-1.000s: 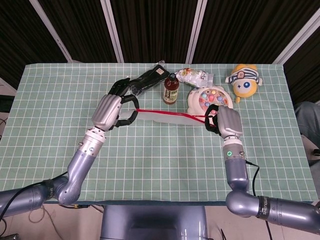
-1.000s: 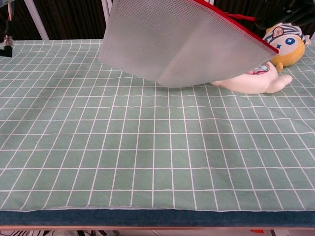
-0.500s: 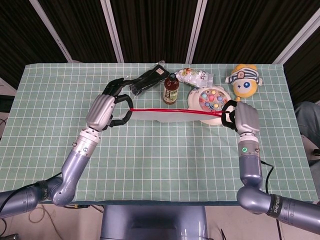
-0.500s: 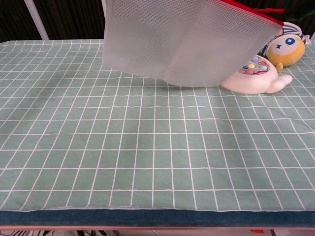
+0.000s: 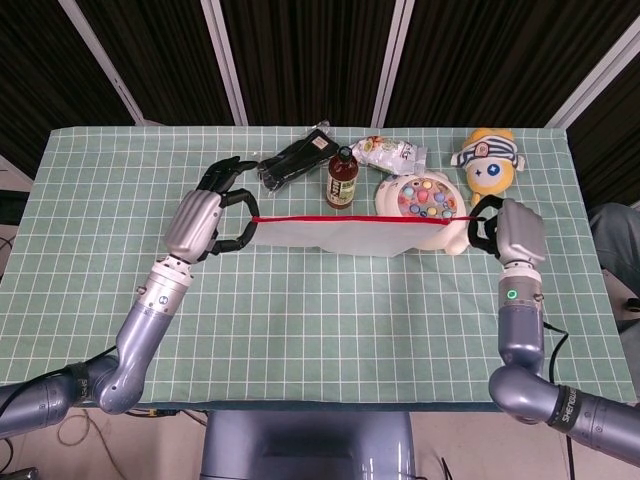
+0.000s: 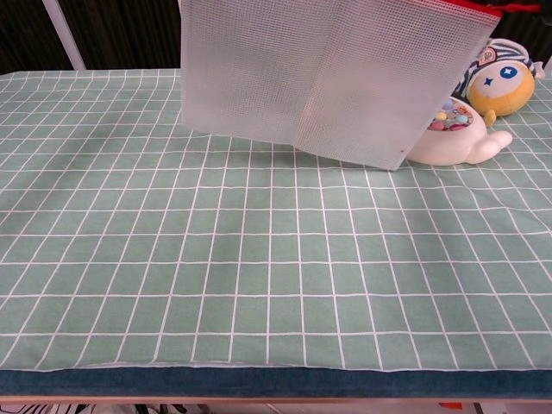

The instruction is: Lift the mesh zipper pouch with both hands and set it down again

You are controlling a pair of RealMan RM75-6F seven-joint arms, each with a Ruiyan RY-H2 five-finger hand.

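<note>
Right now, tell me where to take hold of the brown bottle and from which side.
Grip the brown bottle around its body, just below the dark cap. It stands upright, so a side wrap suits it. Come from the far side or above: the mesh pouch, held by the left hand and right hand, hangs across the near side, and the fishing toy crowds its right.

Head view: mounted high, looking steeply down on the whole table [image 5: 90, 180], both arms entering from the near edge.
Chest view: mounted low at the near table edge, facing across the cloth, close in.
Shared area: hanging mesh pouch [image 6: 328, 78] [image 5: 340, 234], white fishing toy [image 5: 425, 200] [image 6: 457, 142], yellow plush [image 5: 487, 158] [image 6: 498, 86].
</note>
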